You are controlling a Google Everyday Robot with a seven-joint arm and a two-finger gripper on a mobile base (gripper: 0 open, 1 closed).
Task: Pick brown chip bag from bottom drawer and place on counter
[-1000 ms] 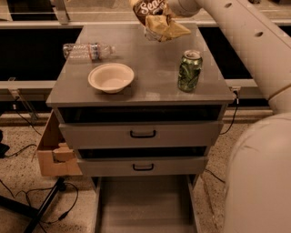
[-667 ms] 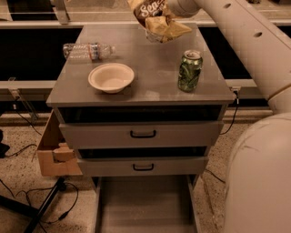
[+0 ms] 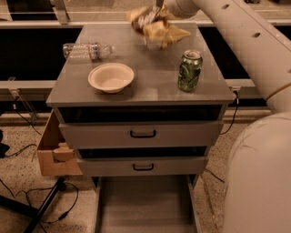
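Note:
The brown chip bag [image 3: 153,25] drops blurred over the far middle of the counter [image 3: 150,86], its pale yellow-tan end pointing right. My gripper [image 3: 158,6] is at the top edge of the view, right above the bag and opening to let it go. My white arm runs from there down the right side. The bottom drawer [image 3: 145,207] stands pulled out at the foot of the cabinet, a bare grey tray.
On the counter stand a green can [image 3: 189,70] at the right, a white bowl [image 3: 111,77] at the left front and a water bottle [image 3: 87,50] lying at the far left. A cardboard box [image 3: 52,152] and cables sit left of the cabinet.
The bag has swung a little left and lower over the far part of the counter, let go by my gripper. The can, bowl and bottle have not moved.

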